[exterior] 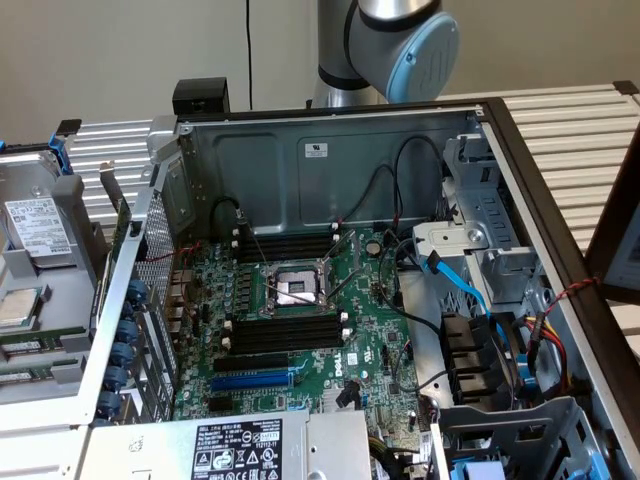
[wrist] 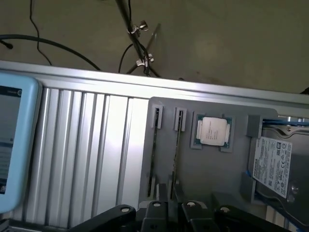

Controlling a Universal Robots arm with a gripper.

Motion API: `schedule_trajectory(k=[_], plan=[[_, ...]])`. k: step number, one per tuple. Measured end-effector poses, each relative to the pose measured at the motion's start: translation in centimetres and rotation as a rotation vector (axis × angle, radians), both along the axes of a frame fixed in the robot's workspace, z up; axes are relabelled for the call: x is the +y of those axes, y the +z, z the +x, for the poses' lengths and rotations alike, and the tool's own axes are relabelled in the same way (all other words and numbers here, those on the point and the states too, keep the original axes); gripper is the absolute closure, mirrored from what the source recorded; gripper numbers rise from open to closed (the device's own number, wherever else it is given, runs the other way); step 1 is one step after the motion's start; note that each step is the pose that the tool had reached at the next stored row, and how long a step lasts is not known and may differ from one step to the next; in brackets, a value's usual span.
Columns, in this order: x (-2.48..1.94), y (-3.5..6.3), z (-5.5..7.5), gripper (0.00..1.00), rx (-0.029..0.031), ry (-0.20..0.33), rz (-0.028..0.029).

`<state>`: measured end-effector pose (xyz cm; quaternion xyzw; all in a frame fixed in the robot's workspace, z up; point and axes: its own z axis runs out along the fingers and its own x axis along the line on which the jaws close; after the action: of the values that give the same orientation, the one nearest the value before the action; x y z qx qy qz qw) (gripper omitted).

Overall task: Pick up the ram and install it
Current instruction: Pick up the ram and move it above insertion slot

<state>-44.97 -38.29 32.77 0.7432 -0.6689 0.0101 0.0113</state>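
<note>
Ram (wrist: pixel 176 145) stands on its edge in a groove of the grey tray (wrist: pixel 203 179), and a second stick (wrist: pixel 154 145) stands just beside it, parallel. In the same tray lie a CPU (wrist: pixel 212 131) and a drive (wrist: pixel 275 166). In the exterior view the tray (exterior: pixel 65 290) sits on that view's left, outside the case (exterior: pixel 270 170). So the ram (exterior: pixel 35 343) is well apart from the black slots (exterior: pixel 285 330) on the board (exterior: pixel 360 340), which are all empty. Nothing is installed yet.

The gripper (wrist: pixel 168 195) hangs above the near ends of the two sticks and holds nothing that I can see. If it is apart or together I cannot tell, and also not which stick it aims at.

I judge the ram as very light and stiff, but thin and fragile: it can crack if bent, and its chips and contacts do not like pressure. The best place to hold seems the upper long edge near the middle, pressing on the two flat faces, so the stick does not swing. These faces are smooth, so a weak grip may slip.
</note>
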Motion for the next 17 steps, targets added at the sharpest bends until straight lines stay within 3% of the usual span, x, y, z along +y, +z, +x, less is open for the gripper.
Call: schedule_trajectory(k=[1, 4, 10, 13, 17], plan=[[-0.03, -0.18, 0.0, 0.76, 0.0001, 0.0, -0.0001], [-0.15, -0.73, 0.0, 0.64, 0.0001, 0.0, 0.0], [-0.59, -1.81, 0.0, 0.64, 0.0001, 0.0, -0.0001], [-1.01, -2.37, 0.0, 0.64, -0.0035, -0.003, 0.0001], [-1.23, -3.08, 0.0, 0.64, -0.0075, -0.012, 0.0]])
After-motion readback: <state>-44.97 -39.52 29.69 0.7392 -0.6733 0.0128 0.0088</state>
